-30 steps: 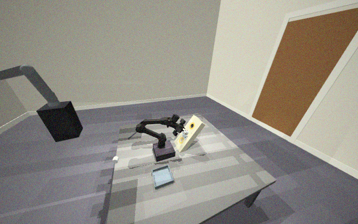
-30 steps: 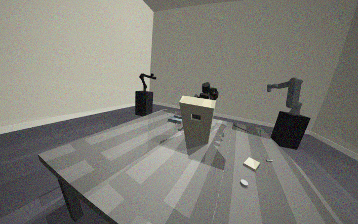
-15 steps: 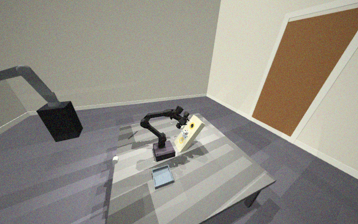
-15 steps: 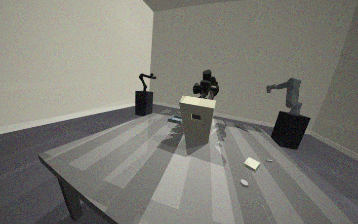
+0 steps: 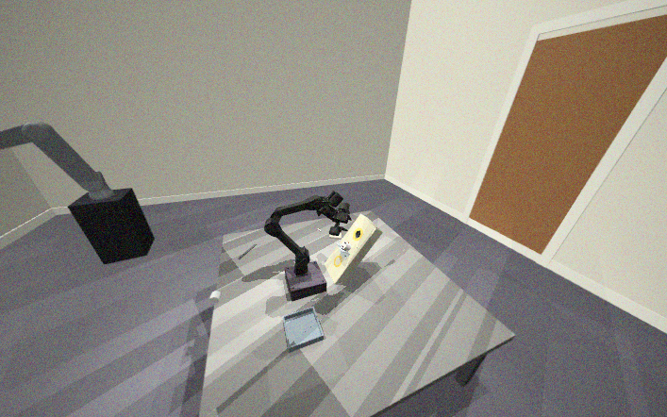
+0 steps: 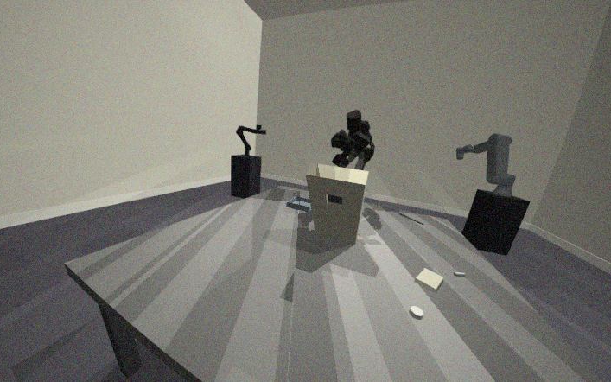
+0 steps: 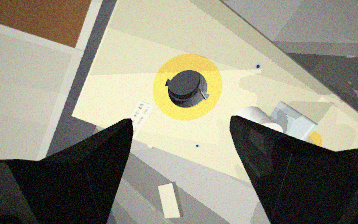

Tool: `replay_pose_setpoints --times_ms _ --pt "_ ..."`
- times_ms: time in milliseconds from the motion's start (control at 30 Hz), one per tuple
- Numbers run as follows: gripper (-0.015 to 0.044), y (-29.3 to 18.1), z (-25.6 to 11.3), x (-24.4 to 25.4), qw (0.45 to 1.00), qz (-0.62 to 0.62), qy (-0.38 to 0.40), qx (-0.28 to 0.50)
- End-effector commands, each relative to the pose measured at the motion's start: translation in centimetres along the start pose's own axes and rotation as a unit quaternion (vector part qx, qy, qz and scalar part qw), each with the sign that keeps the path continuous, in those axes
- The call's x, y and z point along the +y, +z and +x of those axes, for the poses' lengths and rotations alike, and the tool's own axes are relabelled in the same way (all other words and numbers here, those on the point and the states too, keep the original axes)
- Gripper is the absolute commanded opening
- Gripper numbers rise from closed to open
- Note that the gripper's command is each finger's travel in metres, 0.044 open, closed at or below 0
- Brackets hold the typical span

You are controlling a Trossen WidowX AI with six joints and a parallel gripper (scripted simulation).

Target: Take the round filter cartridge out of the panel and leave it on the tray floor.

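The service panel [image 5: 349, 264] [image 6: 336, 220] [image 7: 125, 55] is cream and tilted. Its upper yellow ring [image 5: 355, 239] [image 7: 162, 102] surrounds a dark round opening [image 5: 358, 234] [image 7: 184, 84] with small side notches. A white cylinder [image 5: 344, 245] [image 7: 256, 116], apparently the filter cartridge, lies against the panel face, just above a pale blue box-like part [image 5: 342, 254] [image 7: 296, 121]. Its slots cannot be made out. My gripper [image 7: 181, 123] is open with nothing between the fingers. In the wrist view its right fingertip partly overlaps the cylinder; contact cannot be told. The blue tray [image 5: 302, 328] [image 6: 299, 204] is empty.
A lower yellow ring [image 5: 337, 260] [image 7: 315, 139] is on the panel. A pale block [image 6: 429, 278] [image 7: 169, 201], a white oval piece [image 6: 416, 312] and a small white rod [image 6: 459, 273] lie on the table. A thin dark rod [image 5: 247, 251] [image 6: 410, 219] lies beyond the arm base.
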State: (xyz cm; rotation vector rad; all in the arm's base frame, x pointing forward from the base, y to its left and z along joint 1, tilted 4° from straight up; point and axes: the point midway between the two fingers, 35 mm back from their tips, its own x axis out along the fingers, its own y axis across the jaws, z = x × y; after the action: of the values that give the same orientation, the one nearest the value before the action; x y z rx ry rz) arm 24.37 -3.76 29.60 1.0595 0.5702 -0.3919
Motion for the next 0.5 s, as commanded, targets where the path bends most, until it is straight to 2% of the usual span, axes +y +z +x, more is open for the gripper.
replay_pose_setpoints --times_ms 0,200,267,467 --pt "0.0305 -1.8 1.9 -3.1 0.976 -0.204 -0.052 0.048" --pt "0.0305 -4.2 3.5 -6.9 0.877 -0.455 -0.080 0.131" --pt "0.0305 -4.5 3.6 -7.4 0.862 -0.481 -0.080 0.141" --pt "0.0305 -4.5 3.6 -7.4 0.862 -0.481 -0.080 0.141"
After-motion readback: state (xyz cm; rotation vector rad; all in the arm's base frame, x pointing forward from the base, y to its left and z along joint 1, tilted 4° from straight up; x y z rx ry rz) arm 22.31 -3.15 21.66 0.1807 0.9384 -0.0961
